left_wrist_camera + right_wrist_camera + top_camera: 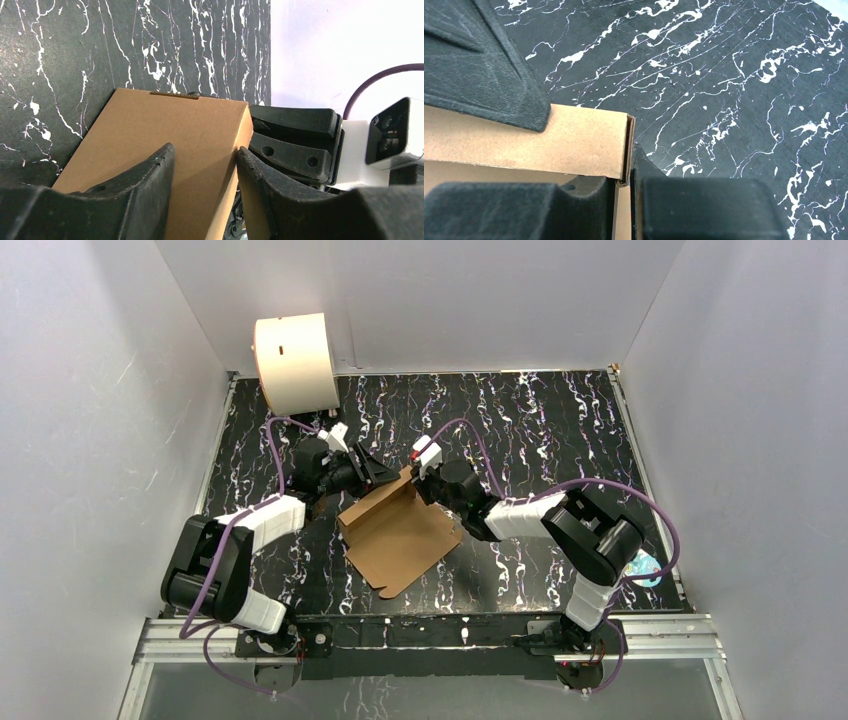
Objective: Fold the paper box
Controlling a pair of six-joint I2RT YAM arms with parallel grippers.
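Box [400, 540]: brown cardboard, on the black marbled desk [560, 420], about midway between the two arms. The main panel lies flat with one corner pointing to the near edge. Its far-left edge is folded up into a low wall that runs to the far corner.

Left arm [262, 520]: reaches in from the left, with the left jaws at the far end of that wall. In the left wrist view the jaws are apart and the brown cardboard face fills the gap between them. One finger [145, 185] lies across the face and the other [270, 190] sits just beside the panel's right edge. Cannot tell whether either finger presses on the card. A narrow slot [175, 93] shows in the panel's top edge.

Right arm [520, 515]: reaches in from the right, with the right jaws at the same far corner, just beside the left jaws. In the right wrist view the jaws are clamped on the end of the wall strip. Their fingers are on either side of the card there; the finger [484, 70] on the strip's upper face is the left arm's. The end of the strip shows two layers of card with a thin gap between them.

Drum [297, 362]: cream-white, on its side in the far-left corner, well apart from the box.

Small blue thing [645, 568]: at the right edge of the desk beside the right arm, too small to identify.
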